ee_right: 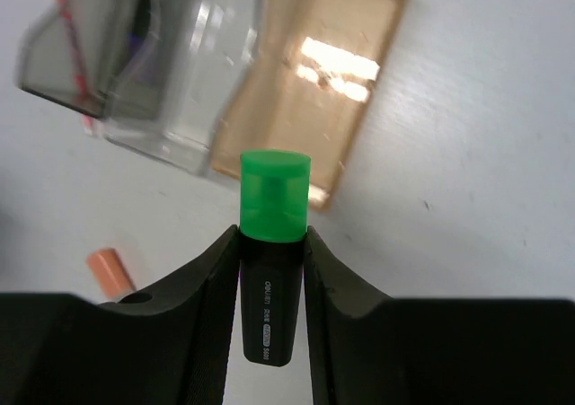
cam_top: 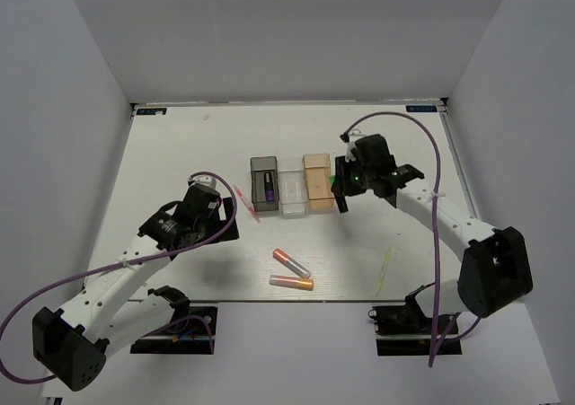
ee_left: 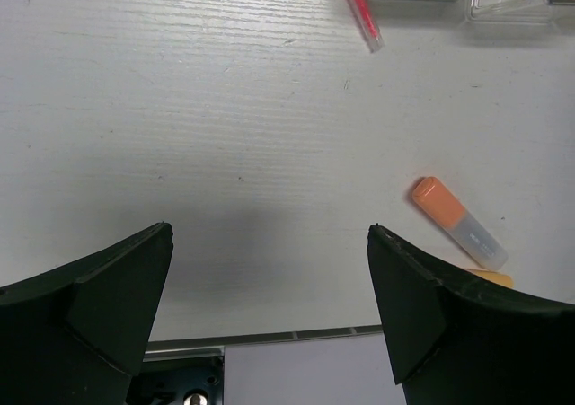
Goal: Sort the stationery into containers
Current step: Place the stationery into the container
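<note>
Sorting in progress: the right gripper (ee_right: 271,236), jaws partly closed, clamps a black green-capped marker (ee_right: 274,198) by its barrel, cap pointing forward, apparently ready to be carried over the row of bins just ahead. The orange-tan bin (ee_right: 314,82) sits nearest, then the clear bin (ee_right: 193,82). Farthest is the dark grey bin (ee_right: 54,73), which holds a purple-capped marker (cam_top: 269,188). The left gripper (ee_left: 269,234) hangs wide open and empty above the table (ee_left: 180,109), with a pink pen (ee_left: 359,10) ahead and two short orange tubes (cam_top: 290,261) to its right.
</note>
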You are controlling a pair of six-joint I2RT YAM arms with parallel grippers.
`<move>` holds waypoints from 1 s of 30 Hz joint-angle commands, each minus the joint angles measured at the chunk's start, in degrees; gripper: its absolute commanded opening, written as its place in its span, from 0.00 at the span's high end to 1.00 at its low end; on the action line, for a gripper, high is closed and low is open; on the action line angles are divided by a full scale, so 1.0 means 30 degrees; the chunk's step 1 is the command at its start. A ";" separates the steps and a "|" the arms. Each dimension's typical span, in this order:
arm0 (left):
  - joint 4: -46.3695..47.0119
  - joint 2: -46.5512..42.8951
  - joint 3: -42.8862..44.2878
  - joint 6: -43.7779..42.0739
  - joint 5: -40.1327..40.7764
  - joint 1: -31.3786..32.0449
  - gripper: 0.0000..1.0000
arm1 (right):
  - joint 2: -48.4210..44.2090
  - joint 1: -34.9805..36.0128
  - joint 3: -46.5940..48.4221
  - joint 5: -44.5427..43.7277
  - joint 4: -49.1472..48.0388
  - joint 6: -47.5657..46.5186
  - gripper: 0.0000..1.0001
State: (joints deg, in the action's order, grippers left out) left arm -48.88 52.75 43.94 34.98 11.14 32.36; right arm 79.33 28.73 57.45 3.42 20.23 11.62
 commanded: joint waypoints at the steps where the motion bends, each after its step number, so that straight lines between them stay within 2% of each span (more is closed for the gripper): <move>1: 0.0152 -0.0006 0.0293 0.0087 -0.0197 -0.0064 0.01 | 0.1005 0.0413 0.2668 0.2051 -0.0032 -0.0064 0.87; 6: 0.0239 0.0258 0.0498 0.0262 -0.0109 -0.0063 0.01 | 0.5302 0.1406 0.7034 0.4102 -0.0153 0.0375 0.88; 7: 0.0327 0.0287 0.0441 0.0321 -0.0109 -0.0064 0.01 | 0.5808 0.1525 0.9274 0.4539 0.0197 0.0434 0.88; 9: 0.0298 0.0433 0.0440 0.0496 -0.0167 -0.0064 0.02 | 0.8378 0.1963 1.0842 0.4690 0.0724 0.0785 0.88; 10: 0.0414 0.0550 0.0440 0.0614 -0.0138 -0.0093 0.02 | 0.9522 0.2140 1.2909 0.5009 0.1076 0.0960 0.88; 12: 0.0387 0.0725 0.0382 0.0789 -0.0138 -0.0064 0.02 | 1.1598 0.2432 1.4067 0.5099 0.1400 0.1195 0.88; 17: 0.0650 0.1399 0.0527 0.1200 0.0504 -0.0093 0.02 | 1.4247 0.3282 1.7930 0.5013 0.1956 0.1401 0.84; 19: 0.0621 0.1662 0.0819 0.1521 0.1088 -0.0093 0.05 | 1.5242 0.3372 1.8173 0.4925 0.2104 0.1489 0.84; 25: 0.0884 0.2600 0.1436 0.2808 0.2059 -0.1259 0.12 | 1.5860 0.3518 1.7472 0.4690 0.1724 0.1372 0.72; 29: 0.2142 0.3827 0.1727 0.3659 0.0455 -0.2815 0.19 | 1.5950 0.3490 1.7471 0.4777 0.2075 0.1197 0.53; 30: 0.2318 0.4325 0.1903 0.3807 0.0187 -0.3108 0.20 | 1.5891 0.3518 1.7500 0.4865 0.2221 0.1167 0.51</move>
State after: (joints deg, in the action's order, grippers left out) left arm -45.21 63.29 47.13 43.55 13.89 25.54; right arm 127.87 39.42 109.27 17.12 26.09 15.27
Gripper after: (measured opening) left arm 0.804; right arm 0.469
